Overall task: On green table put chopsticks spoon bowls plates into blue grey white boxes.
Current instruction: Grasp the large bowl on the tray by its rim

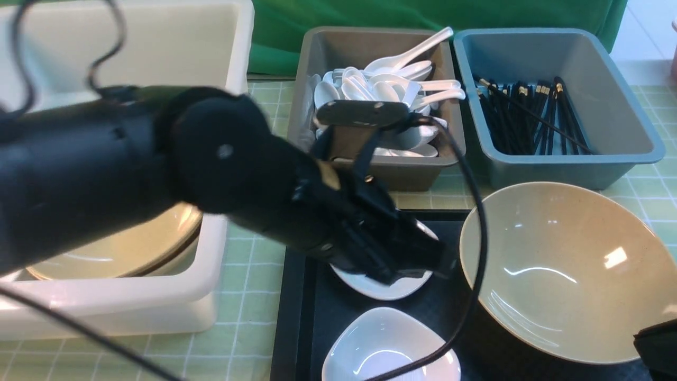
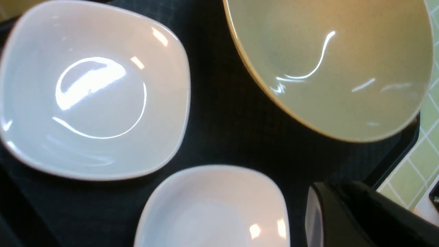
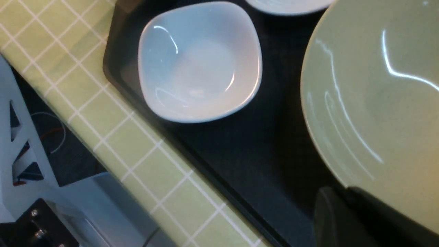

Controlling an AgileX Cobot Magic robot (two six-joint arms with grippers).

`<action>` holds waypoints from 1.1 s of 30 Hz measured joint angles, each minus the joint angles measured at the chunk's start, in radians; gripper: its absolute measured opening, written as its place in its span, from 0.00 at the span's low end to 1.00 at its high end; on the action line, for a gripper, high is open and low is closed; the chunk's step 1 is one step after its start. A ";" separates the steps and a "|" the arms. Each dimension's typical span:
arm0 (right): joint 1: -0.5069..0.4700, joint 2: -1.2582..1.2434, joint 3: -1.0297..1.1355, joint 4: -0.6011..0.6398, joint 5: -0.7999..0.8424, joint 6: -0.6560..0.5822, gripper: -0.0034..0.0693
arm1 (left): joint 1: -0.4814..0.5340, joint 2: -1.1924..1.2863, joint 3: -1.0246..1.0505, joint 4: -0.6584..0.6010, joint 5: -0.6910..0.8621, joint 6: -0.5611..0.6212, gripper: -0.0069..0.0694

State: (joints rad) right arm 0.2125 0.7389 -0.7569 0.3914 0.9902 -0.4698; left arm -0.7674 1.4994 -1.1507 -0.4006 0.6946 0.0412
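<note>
A large beige bowl (image 1: 560, 270) stands tilted over the right of a black tray (image 1: 299, 317). My right gripper (image 1: 656, 344) is at the bowl's near rim and shut on it; its finger (image 3: 343, 219) meets the bowl's rim (image 3: 374, 85) in the right wrist view. My left gripper (image 1: 436, 263) hovers over a white dish (image 1: 378, 288), looks shut and holds nothing. A second white dish (image 1: 389, 349) lies nearer me. The left wrist view shows both white dishes (image 2: 92, 92) (image 2: 212, 206), the beige bowl (image 2: 329, 65) and one finger (image 2: 343, 219).
A white box (image 1: 211, 264) at the left holds beige plates (image 1: 121, 248). A grey box (image 1: 317, 58) holds white spoons (image 1: 381, 84). A blue box (image 1: 624, 116) holds black chopsticks (image 1: 534, 116). The left arm's cable (image 1: 478, 222) hangs across the tray. The table's near edge (image 3: 51, 113) shows in the right wrist view.
</note>
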 joint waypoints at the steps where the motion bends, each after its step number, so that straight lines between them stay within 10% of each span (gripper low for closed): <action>1: 0.000 -0.008 0.000 0.000 0.000 0.000 0.08 | 0.000 0.018 -0.016 0.000 0.007 -0.012 0.14; 18: 0.000 -0.139 0.000 0.000 0.012 0.000 0.08 | 0.000 0.254 -0.209 0.135 0.079 -0.191 0.71; 33: 0.000 -0.139 0.000 0.001 0.012 0.000 0.10 | 0.000 0.525 -0.430 0.037 0.070 -0.155 0.76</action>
State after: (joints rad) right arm 0.2125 0.6001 -0.7569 0.3923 1.0026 -0.4694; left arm -0.7674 2.0240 -1.5807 -0.3635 0.7648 -0.1137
